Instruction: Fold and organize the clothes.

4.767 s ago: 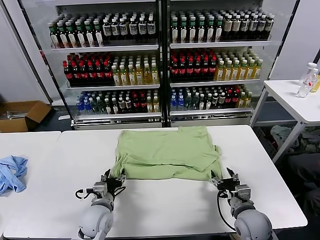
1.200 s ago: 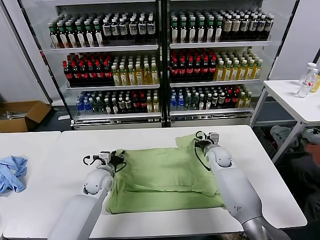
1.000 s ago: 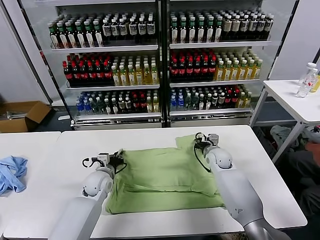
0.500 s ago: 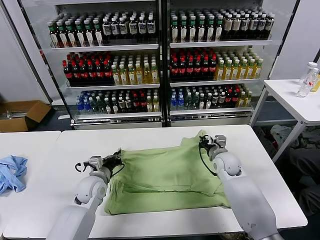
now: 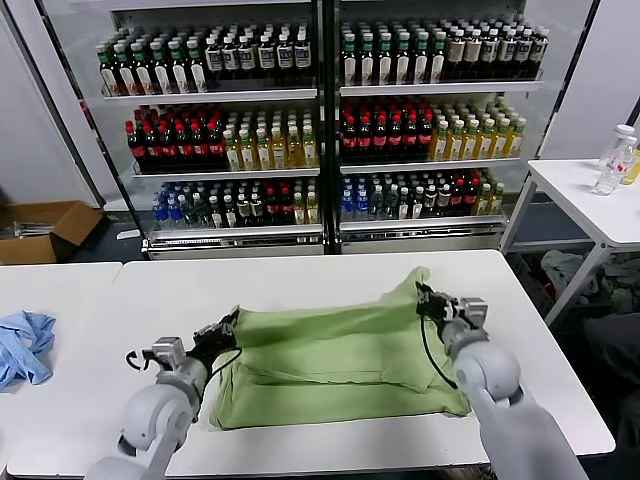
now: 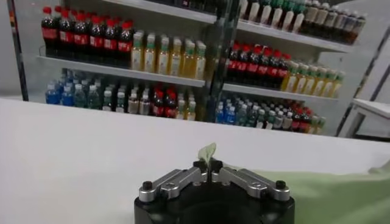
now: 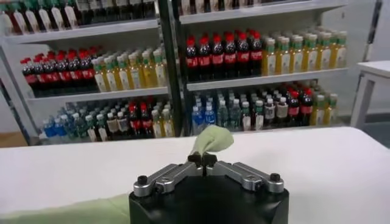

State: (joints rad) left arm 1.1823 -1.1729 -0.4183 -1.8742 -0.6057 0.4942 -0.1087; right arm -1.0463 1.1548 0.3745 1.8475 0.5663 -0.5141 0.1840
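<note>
While both grippers pinch the far corners of the light green soft-cloth polo shirt [image 5: 335, 365] on the white desk [image 5: 300, 280], left gripper [image 5: 226, 327] and right gripper [image 5: 424, 296] have jaws clamped on cloth, mid-fold; next, I judge, carry that edge nearward evenly.

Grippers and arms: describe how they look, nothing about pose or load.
Both arms are smooth light grey shells with rounded joints. Left gripper and right gripper are black, each trailing a looped black cable. In the wrist views each has a black round base with two silver finger links fastened by dark screws.
</note>
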